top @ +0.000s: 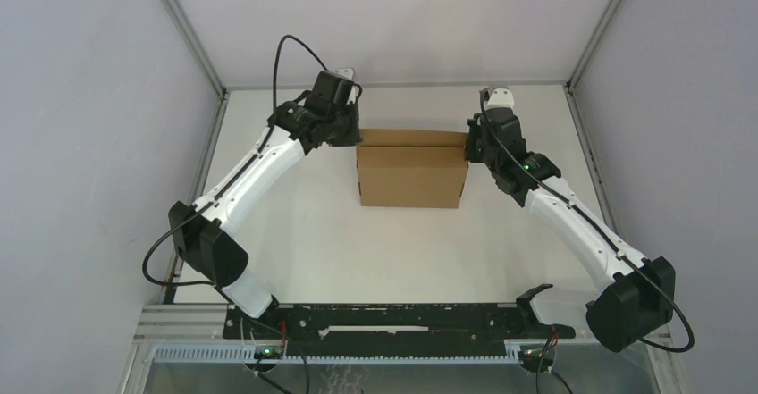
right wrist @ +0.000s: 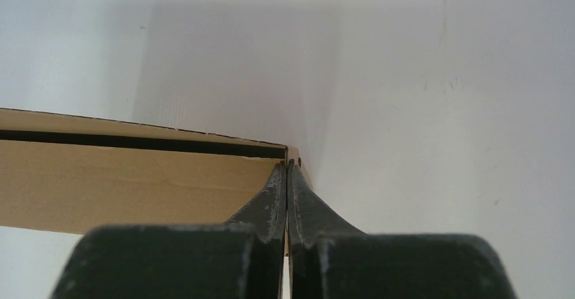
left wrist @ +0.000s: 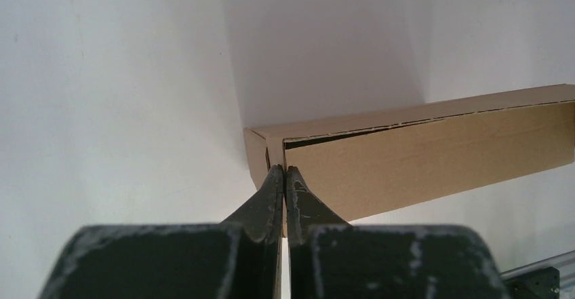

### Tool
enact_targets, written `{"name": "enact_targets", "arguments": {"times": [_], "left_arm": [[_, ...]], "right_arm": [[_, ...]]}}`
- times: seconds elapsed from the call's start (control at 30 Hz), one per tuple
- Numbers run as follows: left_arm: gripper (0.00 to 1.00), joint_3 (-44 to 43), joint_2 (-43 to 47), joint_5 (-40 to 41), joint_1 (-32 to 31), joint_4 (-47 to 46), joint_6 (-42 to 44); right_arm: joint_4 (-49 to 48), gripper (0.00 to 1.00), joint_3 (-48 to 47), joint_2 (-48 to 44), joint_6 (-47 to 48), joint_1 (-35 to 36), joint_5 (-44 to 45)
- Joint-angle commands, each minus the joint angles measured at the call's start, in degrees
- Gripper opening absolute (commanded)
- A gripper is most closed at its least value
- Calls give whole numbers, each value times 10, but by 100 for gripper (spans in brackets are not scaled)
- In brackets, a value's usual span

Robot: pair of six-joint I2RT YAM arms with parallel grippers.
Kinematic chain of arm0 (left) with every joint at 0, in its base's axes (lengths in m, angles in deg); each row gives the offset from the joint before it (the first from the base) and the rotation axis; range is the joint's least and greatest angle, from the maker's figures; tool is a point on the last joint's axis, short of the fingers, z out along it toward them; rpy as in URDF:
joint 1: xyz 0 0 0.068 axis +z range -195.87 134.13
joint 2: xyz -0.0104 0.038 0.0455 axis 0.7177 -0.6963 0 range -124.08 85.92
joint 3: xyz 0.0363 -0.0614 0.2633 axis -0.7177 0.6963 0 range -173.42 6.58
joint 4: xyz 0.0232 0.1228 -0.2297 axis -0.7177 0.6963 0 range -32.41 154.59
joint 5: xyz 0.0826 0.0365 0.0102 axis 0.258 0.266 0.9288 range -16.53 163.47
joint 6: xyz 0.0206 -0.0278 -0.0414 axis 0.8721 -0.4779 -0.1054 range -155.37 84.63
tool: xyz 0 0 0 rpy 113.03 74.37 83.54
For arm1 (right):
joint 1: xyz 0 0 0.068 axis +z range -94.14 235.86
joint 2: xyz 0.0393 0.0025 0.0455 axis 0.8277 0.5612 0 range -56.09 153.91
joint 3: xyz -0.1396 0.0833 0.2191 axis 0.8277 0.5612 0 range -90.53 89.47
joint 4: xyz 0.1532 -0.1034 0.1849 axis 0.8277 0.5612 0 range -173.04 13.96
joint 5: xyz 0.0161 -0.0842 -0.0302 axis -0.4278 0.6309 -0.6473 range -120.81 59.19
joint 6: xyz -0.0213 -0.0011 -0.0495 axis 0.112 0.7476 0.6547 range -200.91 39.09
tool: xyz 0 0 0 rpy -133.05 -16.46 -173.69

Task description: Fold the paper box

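Right end of paper box (left wrist: 434,156) at right gripper.

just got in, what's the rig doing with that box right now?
Both arms are on the paper box, which sits in the middle of the table, already shaped into a box. The left gripper is closed at the box's left end and the right gripper at its right end. A thin strip of cardboard shows between each pair of fingers, so each seems to pinch an end wall. The lid is down but not seated: both wrist views show a dark gap along its seam.
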Motion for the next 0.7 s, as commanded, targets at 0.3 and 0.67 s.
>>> {"name": "enact_targets", "arguments": {"times": [0.3,0.67], "left_arm": [[2,72,47,-23,-36,-88,-34],[1,130,78,-5,-45,-133,-29]], "right_arm": [[42,0,14,7,-15,29,-34],[42,0,14,18,-20,45,-15]]}}
